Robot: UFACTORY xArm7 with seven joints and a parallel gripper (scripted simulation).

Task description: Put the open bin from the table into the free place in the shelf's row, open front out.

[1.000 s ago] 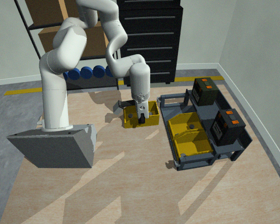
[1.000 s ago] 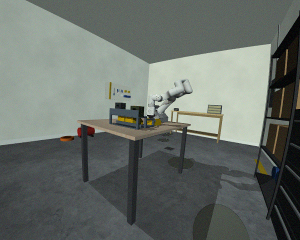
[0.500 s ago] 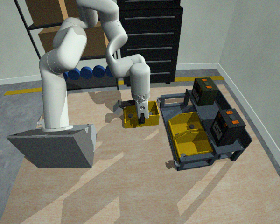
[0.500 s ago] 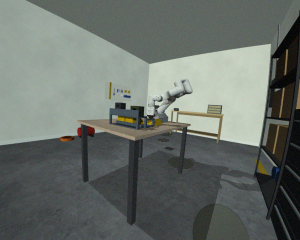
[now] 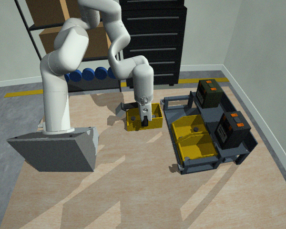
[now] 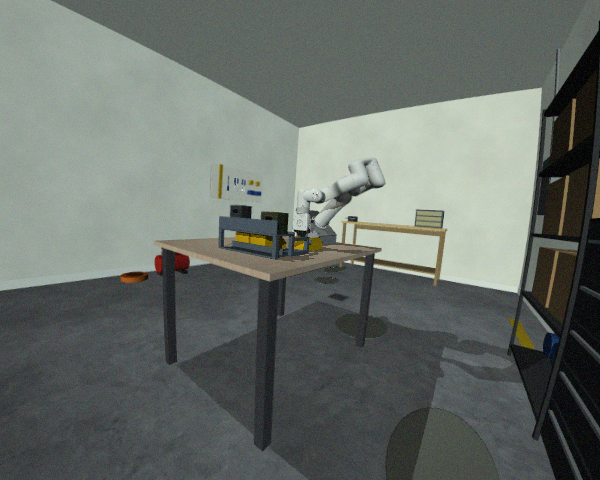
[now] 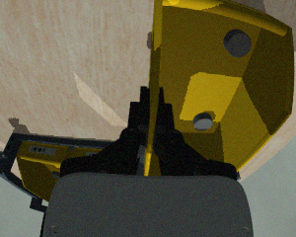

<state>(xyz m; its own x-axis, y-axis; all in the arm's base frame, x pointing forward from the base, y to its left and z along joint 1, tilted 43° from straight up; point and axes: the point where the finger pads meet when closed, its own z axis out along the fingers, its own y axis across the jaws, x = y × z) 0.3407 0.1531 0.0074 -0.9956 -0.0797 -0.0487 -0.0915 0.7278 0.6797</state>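
My gripper (image 5: 145,121) (image 7: 150,100) is shut on one long side wall of the yellow open bin (image 5: 155,125) (image 6: 316,244) (image 7: 271,84), one finger inside and one outside. The bin looks level, on or barely above the table; which is not clear. Its low front faces the robot base side, and round grey parts lie in it. Two yellow bins (image 5: 187,126) (image 5: 196,149) stand level on the grey shelf (image 5: 178,98) (image 6: 246,223), fronts toward the base. The free place is at the row's far end, beside the end frame. The fingertips are too small to judge in the exterior view.
A green box (image 5: 208,98) (image 6: 275,217) and a black box (image 5: 233,130) (image 6: 240,210) stand on the shelf's raised rear board. The shelf's end frames rise at both ends of the row. The robot's grey base block (image 5: 49,155) stands left of the held bin.
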